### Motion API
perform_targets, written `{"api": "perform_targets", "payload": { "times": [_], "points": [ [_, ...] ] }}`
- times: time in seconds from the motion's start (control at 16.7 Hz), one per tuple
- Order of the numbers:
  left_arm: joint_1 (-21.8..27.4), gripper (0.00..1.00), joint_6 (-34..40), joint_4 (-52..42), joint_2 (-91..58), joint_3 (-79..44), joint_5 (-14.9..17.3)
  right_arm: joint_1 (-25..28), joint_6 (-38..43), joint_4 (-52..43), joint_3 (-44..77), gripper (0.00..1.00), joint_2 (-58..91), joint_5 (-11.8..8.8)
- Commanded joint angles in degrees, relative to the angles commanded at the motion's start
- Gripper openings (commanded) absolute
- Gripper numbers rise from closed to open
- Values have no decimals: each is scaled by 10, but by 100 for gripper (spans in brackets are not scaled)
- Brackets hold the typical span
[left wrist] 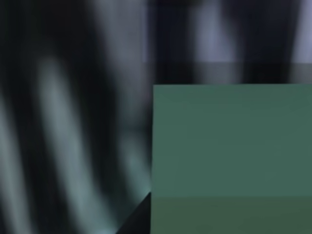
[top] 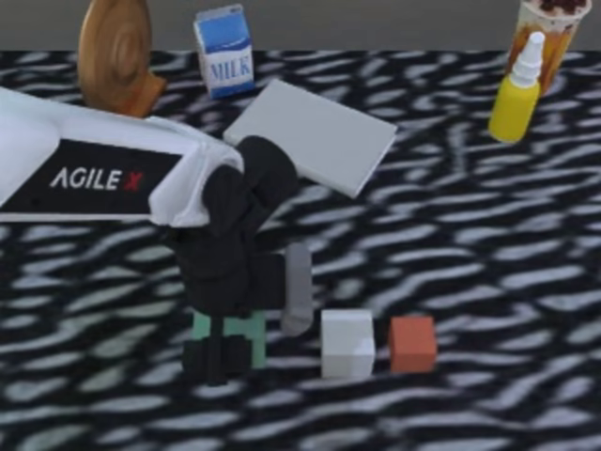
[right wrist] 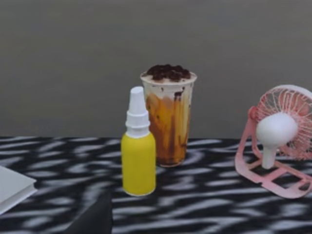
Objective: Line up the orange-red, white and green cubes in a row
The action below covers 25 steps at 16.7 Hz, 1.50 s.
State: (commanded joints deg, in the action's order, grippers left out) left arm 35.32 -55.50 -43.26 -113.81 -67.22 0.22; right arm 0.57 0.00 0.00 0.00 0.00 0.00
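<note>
Fingers, left gripper (top: 222, 357): dark, straddling the green cube (top: 246, 331) from above; whether they clamp it or have let go cannot be told. Green cube: on the table (top: 488, 282), front-centre, mostly hidden under the gripper; fills the lower right of the left wrist view (left wrist: 229, 156). White cube (top: 346, 343): just right of it, a gap about a cube wide between. Orange-red cube (top: 412, 343): just right of the white, near, not touching. Row: judged all but complete, three cubes roughly level; left to do, release and withdrawal. Beyond: slab (top: 310, 136), milk carton (top: 223, 50), yellow bottle (top: 517, 94), drink cup (right wrist: 168, 117), pink fan (right wrist: 278, 141). Right arm: out of the top view.
</note>
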Motion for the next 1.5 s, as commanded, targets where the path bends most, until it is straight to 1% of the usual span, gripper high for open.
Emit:
{"api": "perform_targets", "payload": {
  "times": [0.36,0.42,1.02,1.14,1.32,1.5],
  "points": [
    [0,98,0,0,0,0,0,0,0,0,0,100,0,0],
    [0,100,0,0,0,0,0,0,0,0,0,100,0,0],
    [-1,100,-2,-10,4,-8,0,0,0,0,0,100,0,0],
    [-3,100,-1,-44,18,-28,0,0,0,0,0,100,0,0],
    [-9,100,0,-118,47,-64,0,0,0,0,0,100,0,0],
    [-12,100,2,-149,66,-83,0,0,0,0,0,100,0,0]
  ]
}}
